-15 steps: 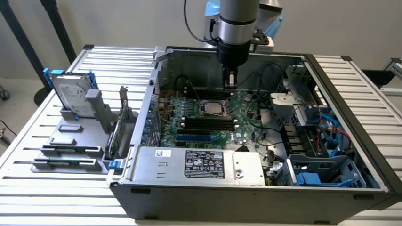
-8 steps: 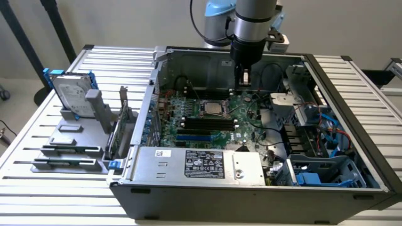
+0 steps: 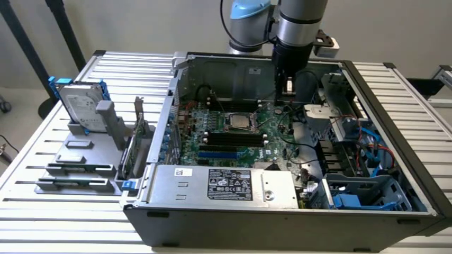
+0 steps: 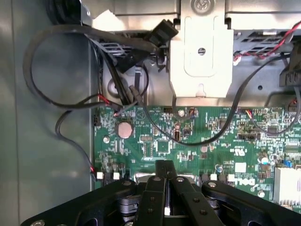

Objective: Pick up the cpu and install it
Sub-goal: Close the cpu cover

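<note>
You can read the white DELL logo point(image 4: 243, 181) printed on the green motherboard point(image 4: 188, 141); it appears upside down in the wrist view. The black label point(image 3: 229, 184) on the power supply point(image 3: 277, 186) carries certification marks, but its print is too small for you to read.

Robot arm point(image 3: 300, 21): silver-grey tubular segments, light blue joint cap point(image 3: 249, 9), black collar band, black cable point(image 3: 223, 21) looped alongside. The claw point(image 4: 164, 165): matte black linkage plates, two narrow black fingers point(image 4: 157, 181), silver screw heads point(image 4: 209, 185) at pivots.
</note>
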Tool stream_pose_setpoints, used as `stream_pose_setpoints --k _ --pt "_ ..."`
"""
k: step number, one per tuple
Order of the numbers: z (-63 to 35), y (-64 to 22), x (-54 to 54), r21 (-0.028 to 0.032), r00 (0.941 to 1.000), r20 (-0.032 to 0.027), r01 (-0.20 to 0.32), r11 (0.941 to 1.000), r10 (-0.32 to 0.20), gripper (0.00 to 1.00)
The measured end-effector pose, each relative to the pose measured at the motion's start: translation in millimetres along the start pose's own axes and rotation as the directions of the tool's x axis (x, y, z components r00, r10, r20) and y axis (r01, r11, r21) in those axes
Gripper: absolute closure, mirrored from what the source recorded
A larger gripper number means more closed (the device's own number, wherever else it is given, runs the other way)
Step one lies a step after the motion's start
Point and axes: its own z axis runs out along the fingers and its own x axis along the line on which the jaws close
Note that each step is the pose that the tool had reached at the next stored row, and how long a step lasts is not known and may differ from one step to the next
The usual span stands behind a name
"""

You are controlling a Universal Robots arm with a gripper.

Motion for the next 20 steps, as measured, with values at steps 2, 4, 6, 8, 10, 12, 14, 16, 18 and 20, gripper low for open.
stream_pose_setpoints --k 2,4,6,8,10,12,14,16,18,20 --pt "0.5 2.3 0.0 0.0000 1.0000 0.0000 0.000 1.0000 0.000 0.89" --pt "3.0 3.6 -0.1 0.0000 1.0000 0.0001 0.000 1.0000 0.000 0.89" --pt "6.6 4.2 -0.3 0.0000 1.0000 0.0001 0.000 1.0000 0.000 0.89" --pt "10.2 4.1 -0.5 0.0000 1.0000 0.0000 0.000 1.0000 0.000 0.89" --pt "13.8 4.1 -0.7 0.0000 1.0000 0.0002 0.000 1.0000 0.000 0.89" --pt "17.5 3.9 -0.9 0.0000 1.0000 0.0000 0.000 1.0000 0.000 0.89" --pt "20.5 3.8 -1.1 0.0015 1.0000 0.0001 0.000 1.0000 0.000 0.89" --pt "21.9 3.8 -1.4 0.0102 1.0000 0.0004 0.000 0.9999 0.000 0.89" --pt "22.0 3.8 -1.6 0.0340 1.0000 0.0010 -0.002 0.9994 0.002 0.89" --pt "21.9 3.8 -2.2 0.0584 1.0000 0.0014 -0.004 0.9983 0.004 0.89"
